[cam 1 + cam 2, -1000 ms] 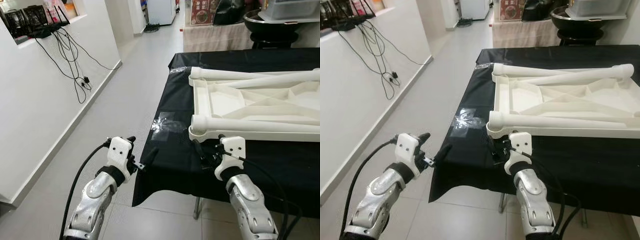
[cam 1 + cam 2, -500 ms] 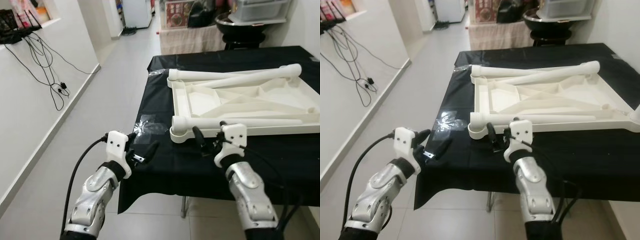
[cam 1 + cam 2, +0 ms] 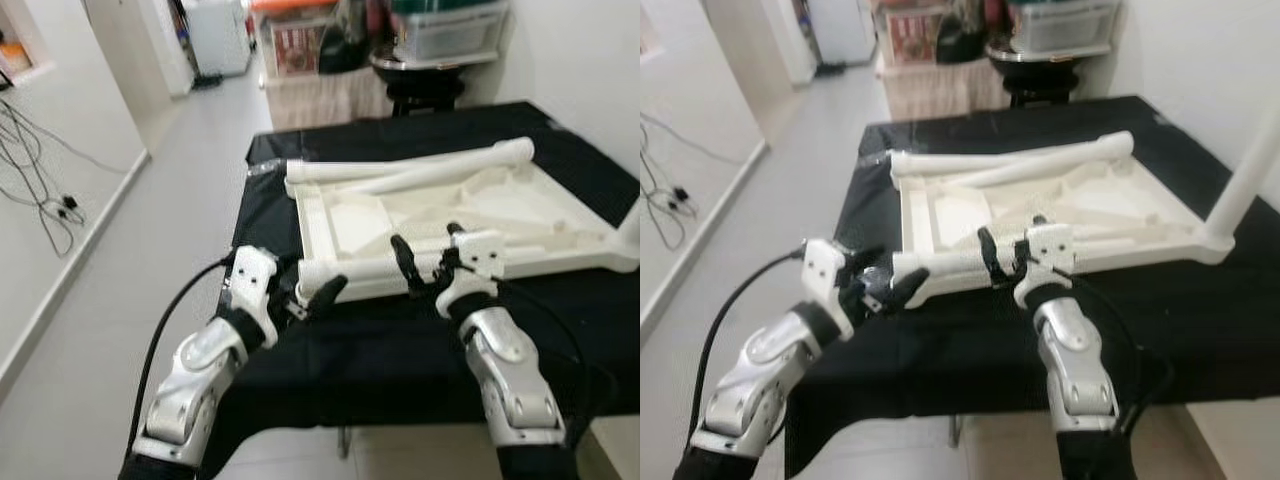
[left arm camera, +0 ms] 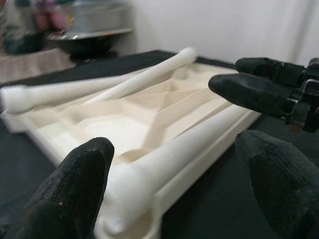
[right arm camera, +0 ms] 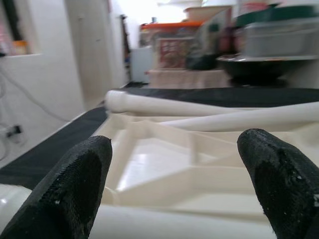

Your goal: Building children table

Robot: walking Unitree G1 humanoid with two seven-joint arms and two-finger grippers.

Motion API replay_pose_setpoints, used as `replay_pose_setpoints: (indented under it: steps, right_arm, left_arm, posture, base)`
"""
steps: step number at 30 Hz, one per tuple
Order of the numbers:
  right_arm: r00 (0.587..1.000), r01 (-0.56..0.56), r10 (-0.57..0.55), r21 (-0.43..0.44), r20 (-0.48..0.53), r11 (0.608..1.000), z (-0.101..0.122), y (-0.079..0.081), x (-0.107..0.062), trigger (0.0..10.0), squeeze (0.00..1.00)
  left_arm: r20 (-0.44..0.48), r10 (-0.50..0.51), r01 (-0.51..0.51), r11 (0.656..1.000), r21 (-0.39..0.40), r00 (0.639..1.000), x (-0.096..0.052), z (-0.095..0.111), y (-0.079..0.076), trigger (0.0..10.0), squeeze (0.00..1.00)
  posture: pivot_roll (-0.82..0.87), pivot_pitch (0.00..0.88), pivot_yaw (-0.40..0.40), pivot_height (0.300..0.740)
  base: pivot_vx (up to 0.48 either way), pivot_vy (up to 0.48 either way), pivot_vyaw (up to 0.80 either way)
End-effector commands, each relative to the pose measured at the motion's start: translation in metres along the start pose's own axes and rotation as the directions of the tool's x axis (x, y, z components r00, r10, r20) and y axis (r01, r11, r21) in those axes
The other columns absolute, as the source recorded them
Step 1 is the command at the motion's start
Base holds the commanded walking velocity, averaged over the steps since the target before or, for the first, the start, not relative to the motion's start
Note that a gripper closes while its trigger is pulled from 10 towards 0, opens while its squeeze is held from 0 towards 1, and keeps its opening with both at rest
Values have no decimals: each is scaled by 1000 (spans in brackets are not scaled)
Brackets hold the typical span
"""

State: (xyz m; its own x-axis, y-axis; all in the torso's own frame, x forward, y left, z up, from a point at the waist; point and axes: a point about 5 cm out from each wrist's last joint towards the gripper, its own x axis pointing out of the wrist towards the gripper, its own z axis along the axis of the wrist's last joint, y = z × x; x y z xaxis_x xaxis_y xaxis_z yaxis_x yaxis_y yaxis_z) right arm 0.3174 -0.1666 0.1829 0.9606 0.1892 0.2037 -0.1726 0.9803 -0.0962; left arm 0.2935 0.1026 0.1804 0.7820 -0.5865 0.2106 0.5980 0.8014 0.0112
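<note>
left eye view: the surface (image 3: pixel 380 350) is draped in a black cloth and carries the inverted white children table top (image 3: pixel 440 215), which lies flat across the middle and reaches toward the near left corner. loose white legs rest on it: a near leg (image 3: pixel 360 275) along the near rim and a far leg (image 3: pixel 410 165) along the far rim. one leg (image 3: pixel 1250 165) stands upright at the right corner of the top.

judgement: the step in hand is taking hold of the near leg. done well, both end effectors should straddle the round tube squarely, one near its left end and one toward its middle, and close evenly so the tube does not roll or lever the top off the near edge.

pose: both silver arms reach forward and low. the left end effector (image 3: pixel 305 298) sits at the tube's left end, fingers spread wide, nothing held. the right end effector (image 3: pixel 425 260) hovers just over the tube further along, fingers also wide apart and empty; the left wrist view shows the tube lying between the fingertips (image 4: pixel 75 174), the right one shows it running across, past both fingers.
</note>
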Motion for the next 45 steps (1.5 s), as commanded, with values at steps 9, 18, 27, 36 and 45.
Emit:
replay_pose_setpoints:
  steps: [9,18,27,36,45]
  right_arm:
    - [1000,-24,24,-7,-12,1000,-1,8,3,10000,0]
    - [999,-17,16,-16,-30,1000,-4,5,2,10000,0]
    - [999,1,-2,-36,-38,999,-5,0,3,10000,0]
    - [995,78,-83,-81,-60,994,-8,-10,4,10000,0]
    - [970,198,-212,-119,-116,973,-15,-30,1,10000,0]
  left_arm:
    - [-56,-10,14,997,71,998,-5,0,3,10000,0]
    - [-84,-61,73,986,149,995,-1,9,-2,10000,0]
    - [-93,-116,134,966,223,989,3,23,-2,10000,0]
    - [-185,-285,333,879,340,941,13,37,-3,10000,0]
    - [-356,-380,514,723,463,854,33,40,6,10000,0]
  posture:
    - [-17,53,102,740]
    - [-17,57,91,740]
    - [-38,61,94,740]
    - [-39,48,106,740]
    - [-58,41,117,740]
  base:
    - [85,0,0]
    - [0,0,0]
    - [0,0,0]
    - [0,0,0]
    - [0,0,-156]
